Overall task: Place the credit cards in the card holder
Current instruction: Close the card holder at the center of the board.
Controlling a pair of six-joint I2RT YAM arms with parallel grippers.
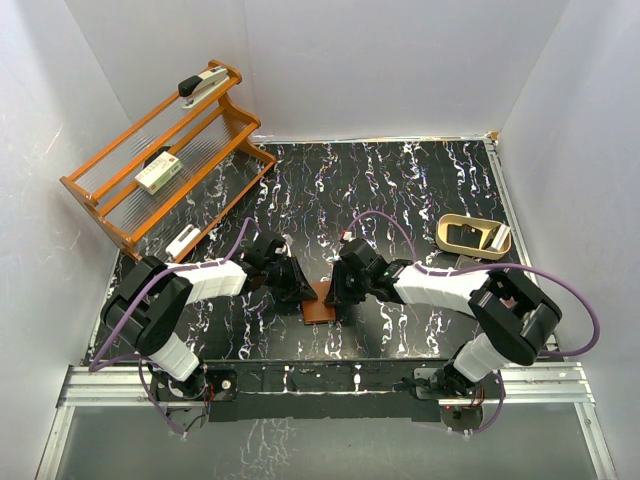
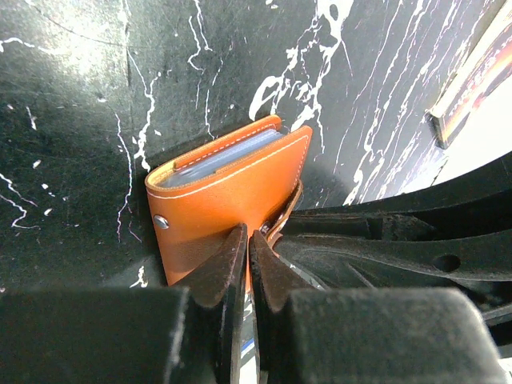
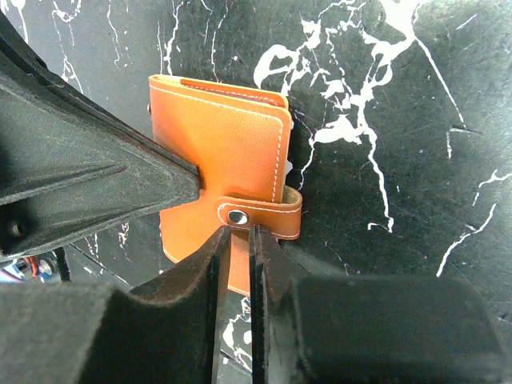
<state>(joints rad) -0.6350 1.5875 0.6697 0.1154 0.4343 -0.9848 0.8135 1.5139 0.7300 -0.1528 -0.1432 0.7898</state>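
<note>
Bases of both arms sit at the near edge of the bench point(image 1: 400, 190), and from there the two arms stretch inward and meet just ahead of the middle. The left gripper point(image 2: 246, 240) has its fingers drawn almost together, only a thin slit between them, and their tips rest on the near part of the card holder point(image 2: 232, 188). The right gripper point(image 3: 238, 234) stands the same way, fingers narrow with a hairline gap, tips set down right at the snap tab point(image 3: 260, 216), which wraps round the holder's edge with its metal stud showing. The card holder lies flat on the bench between the two grippers, folded shut, orange-brown leather with pale stitching. From the left wrist view the credit cards point(image 2: 224, 158) show as pale blue edges stacked between the covers at the open side. Each gripper appears in the other's wrist view as a dark wedge touching the cover.

Farther back on the right, well apart from the holder, a tan curved object point(image 1: 462, 218) lies on the bench. At the far left a wooden rack point(image 1: 140, 127) stands at an angle, carrying a white-and-green box point(image 1: 158, 173) on its middle shelf and a stapler-like tool point(image 1: 203, 83) at its top; a small white item point(image 1: 183, 243) lies at its foot.
</note>
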